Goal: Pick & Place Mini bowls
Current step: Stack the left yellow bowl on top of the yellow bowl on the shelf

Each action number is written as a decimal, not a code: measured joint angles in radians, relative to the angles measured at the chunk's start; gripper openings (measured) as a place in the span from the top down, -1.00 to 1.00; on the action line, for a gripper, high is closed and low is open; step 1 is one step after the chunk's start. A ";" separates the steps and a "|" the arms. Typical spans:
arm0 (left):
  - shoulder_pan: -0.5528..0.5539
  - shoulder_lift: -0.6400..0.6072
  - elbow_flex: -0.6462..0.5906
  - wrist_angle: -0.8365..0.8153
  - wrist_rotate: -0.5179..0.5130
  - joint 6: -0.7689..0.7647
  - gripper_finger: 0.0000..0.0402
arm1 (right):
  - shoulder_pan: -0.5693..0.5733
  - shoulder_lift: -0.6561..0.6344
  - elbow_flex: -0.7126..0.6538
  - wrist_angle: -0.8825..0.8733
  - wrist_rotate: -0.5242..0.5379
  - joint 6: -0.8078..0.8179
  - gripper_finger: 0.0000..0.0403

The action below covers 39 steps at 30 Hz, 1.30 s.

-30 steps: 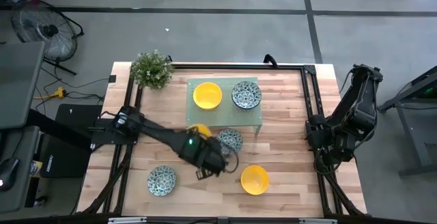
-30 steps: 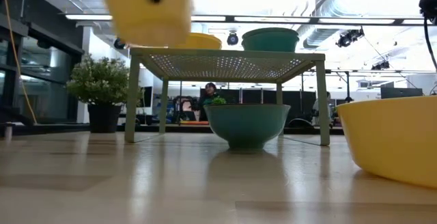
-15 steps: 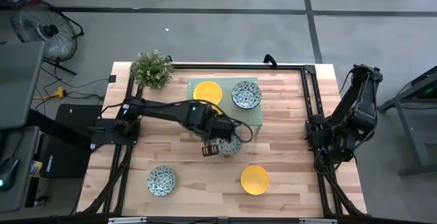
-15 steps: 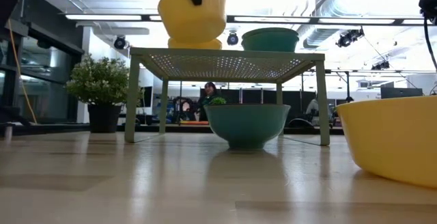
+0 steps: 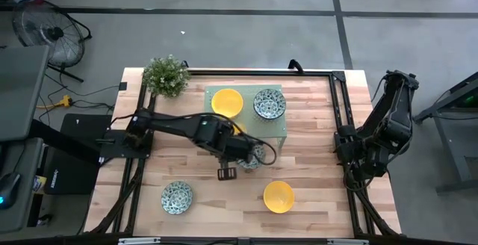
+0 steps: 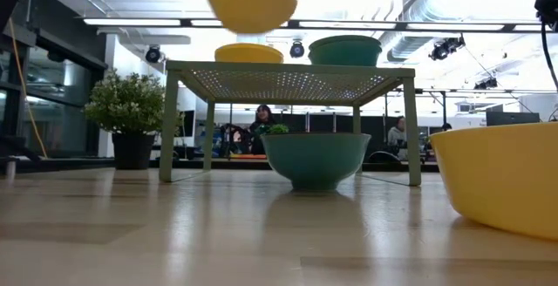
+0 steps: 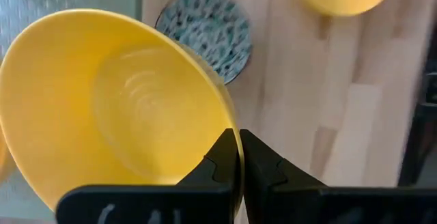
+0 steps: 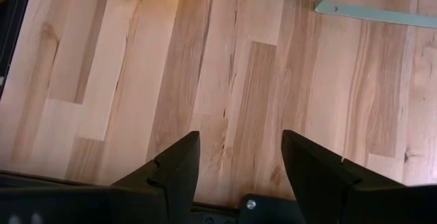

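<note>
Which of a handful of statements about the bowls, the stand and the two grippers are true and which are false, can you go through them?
1. The left gripper is shut on the rim of a yellow bowl. True.
2. The held bowl rests on the table. False: in the low view it hangs in the air above the green stand.
3. Two bowls sit on top of the stand, one yellow and one patterned. True.
4. The right gripper holds a patterned bowl. False: it is open and empty over bare wood.
5. A patterned bowl and a second yellow one lie on the table's near side. True.
</note>
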 joint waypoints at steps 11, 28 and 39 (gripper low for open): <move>-0.002 -0.077 0.026 0.000 -0.085 0.026 1.00 | 0.000 0.000 0.000 0.009 -0.010 0.001 0.03; 0.213 -0.098 0.023 0.000 0.000 0.766 1.00 | -0.001 0.000 0.000 0.008 -0.014 0.001 0.03; 0.242 -0.116 0.023 0.001 -0.026 1.183 1.00 | 0.000 0.000 0.000 0.008 0.011 0.011 0.03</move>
